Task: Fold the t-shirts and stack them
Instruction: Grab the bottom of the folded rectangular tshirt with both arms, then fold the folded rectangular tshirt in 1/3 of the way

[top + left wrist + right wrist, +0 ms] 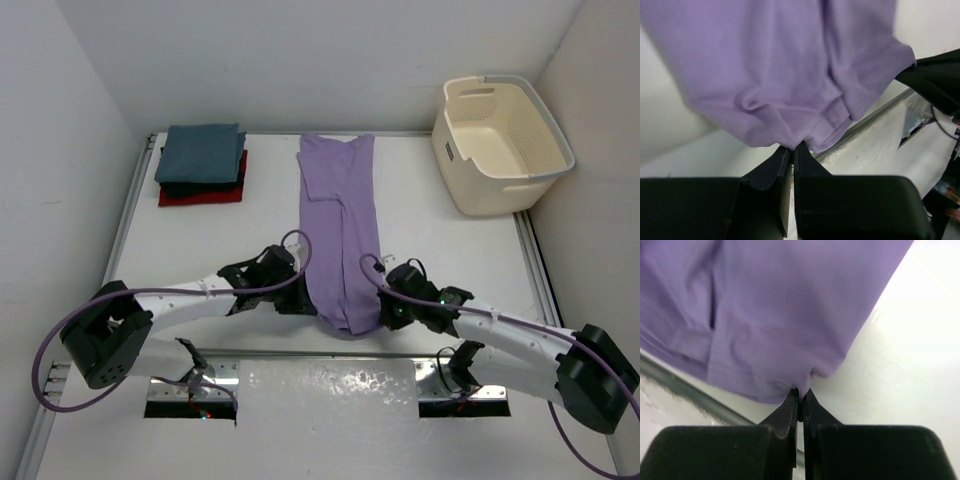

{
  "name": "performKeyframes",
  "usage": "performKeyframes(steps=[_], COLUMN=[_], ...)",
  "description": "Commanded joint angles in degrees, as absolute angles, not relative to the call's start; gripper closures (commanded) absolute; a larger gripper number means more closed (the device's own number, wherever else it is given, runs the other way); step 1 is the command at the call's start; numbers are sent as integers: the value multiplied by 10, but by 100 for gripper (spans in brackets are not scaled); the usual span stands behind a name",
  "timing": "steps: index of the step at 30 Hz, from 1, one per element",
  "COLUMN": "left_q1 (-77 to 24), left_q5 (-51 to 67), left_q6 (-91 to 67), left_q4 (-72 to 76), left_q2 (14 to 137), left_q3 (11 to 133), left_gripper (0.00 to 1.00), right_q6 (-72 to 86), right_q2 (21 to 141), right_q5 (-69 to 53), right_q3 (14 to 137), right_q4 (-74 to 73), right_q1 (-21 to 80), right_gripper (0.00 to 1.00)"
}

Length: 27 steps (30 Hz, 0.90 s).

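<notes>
A lavender t-shirt point(340, 225) lies folded lengthwise into a long strip down the middle of the table. My left gripper point(312, 303) is shut on its near left hem corner point(790, 142). My right gripper point(378, 308) is shut on the near right hem corner point(805, 382). The cloth bunches into each pair of closed fingertips. At the back left lies a stack with a teal-blue t-shirt point(203, 152) on top, a black one point(178, 187) under it and a red one point(205, 195) at the bottom.
A cream perforated laundry basket point(500, 140) stands at the back right corner. A metal rail point(330, 352) runs along the table's near edge, just in front of the shirt's hem. White walls close in the left, back and right sides.
</notes>
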<state>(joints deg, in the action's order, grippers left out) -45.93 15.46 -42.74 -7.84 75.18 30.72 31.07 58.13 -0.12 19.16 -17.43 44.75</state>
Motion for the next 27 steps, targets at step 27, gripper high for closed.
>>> performKeyframes(steps=[27], left_q1=[-252], left_q5=[111], left_q6=[-298], left_q4=[80], left_q2=[936], left_q3=[591], left_gripper=[100], right_q6=[176], right_q2=[856], right_q5=[18], right_q3=[529], right_q4=[-25], right_q1=[234], right_gripper=[100])
